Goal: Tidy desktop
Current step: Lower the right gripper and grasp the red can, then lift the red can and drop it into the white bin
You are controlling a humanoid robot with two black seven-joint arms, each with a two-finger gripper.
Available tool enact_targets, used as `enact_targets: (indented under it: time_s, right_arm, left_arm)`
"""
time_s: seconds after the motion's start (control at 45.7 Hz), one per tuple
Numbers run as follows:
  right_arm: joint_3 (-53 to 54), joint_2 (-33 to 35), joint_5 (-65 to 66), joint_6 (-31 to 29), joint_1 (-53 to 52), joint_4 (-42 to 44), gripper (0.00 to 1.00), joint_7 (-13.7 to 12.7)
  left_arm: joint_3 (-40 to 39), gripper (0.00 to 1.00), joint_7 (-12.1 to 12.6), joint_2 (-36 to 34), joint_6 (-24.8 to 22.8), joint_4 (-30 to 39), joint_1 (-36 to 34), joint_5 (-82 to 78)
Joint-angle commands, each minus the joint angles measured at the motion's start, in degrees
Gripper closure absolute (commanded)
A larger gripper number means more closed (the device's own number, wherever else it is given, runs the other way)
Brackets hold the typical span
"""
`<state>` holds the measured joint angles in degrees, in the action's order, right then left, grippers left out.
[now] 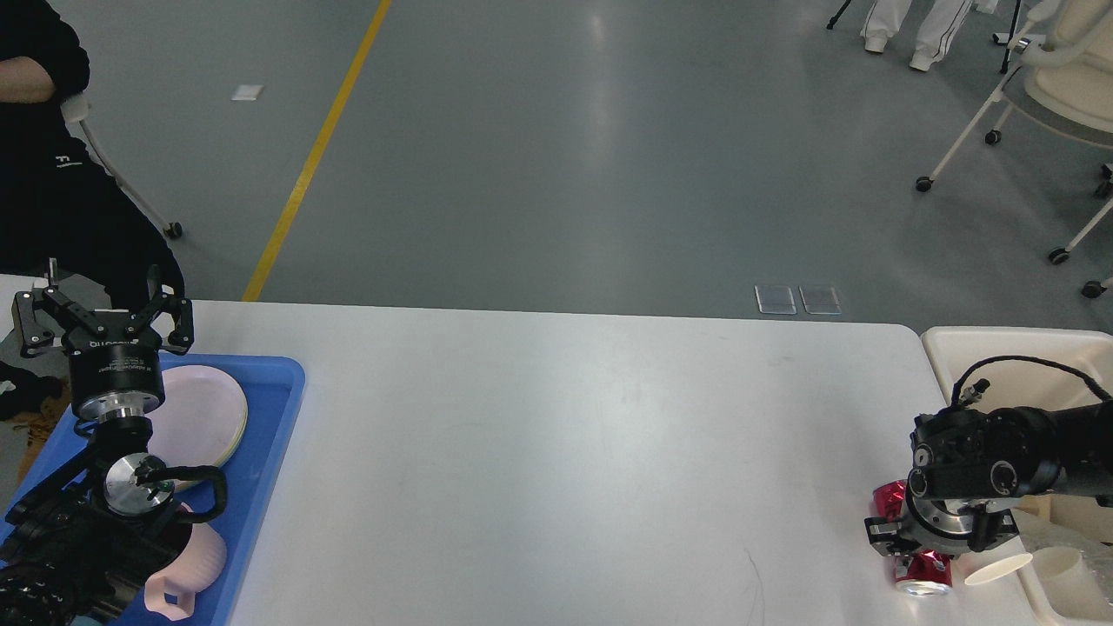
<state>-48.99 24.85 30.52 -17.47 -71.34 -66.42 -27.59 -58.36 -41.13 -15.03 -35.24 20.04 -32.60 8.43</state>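
The white desktop (556, 452) fills the middle of the head view. My left gripper (103, 300) is open and empty, fingers pointing up, above the blue tray (269, 435) at the desktop's left end. My right gripper (926, 543) points down over a crushed red can (922, 578) lying near the desktop's right edge. It is seen from behind and its body hides the fingertips. The can shows above and below the gripper, so the fingers seem to straddle it. Whether they are closed on it I cannot tell.
The blue tray holds stacked pale plates (204, 417) and a pink mug (187, 578). A cream bin (948, 348) stands beside the desktop's right end, with a white paper cup (1000, 569) at its near edge. A seated person (52, 174) is at the far left and chairs at the far right.
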Motion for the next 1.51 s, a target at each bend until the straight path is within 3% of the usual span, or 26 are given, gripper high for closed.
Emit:
enact_targets:
  time_s: [0.0,0.044,0.328,0.81,1.204,1.488]
  right_arm:
    - [0.04,-0.07,-0.02,-0.11,0.15,-0.03,0.82,-0.1]
    - [0.12,-0.07,-0.02,-0.02,0.24,-0.03,0.87,-0.1]
    - [0.47,-0.24,-0.55,-0.11,-1.96,-1.43,1.0,-0.1]
    - [2.85,2.83,-5.9,-1.16,-18.91,-13.12,1.0,-0.01]
    - [14.62,15.66,-18.12,-16.98,-39.83,-13.57,1.0,0.25]
    - [20.87,22.7,-18.22,-21.47,-46.7,-10.85,1.0,-0.27]
  left_arm:
    - [0.0,0.04,0.0,0.0,0.0,0.0,0.0,0.0]
    - [0.0,0.04,0.0,0.0,0.0,0.0,0.0,0.0]
    - [0.0,0.04,0.0,0.0,0.0,0.0,0.0,0.0]
    - [0.0,0.04,0.0,0.0,0.0,0.0,0.0,0.0]
    - [0.0,0.04,0.0,0.0,0.0,0.0,0.0,0.0]
    - [0.0,0.04,0.0,0.0,0.0,0.0,0.0,0.0]
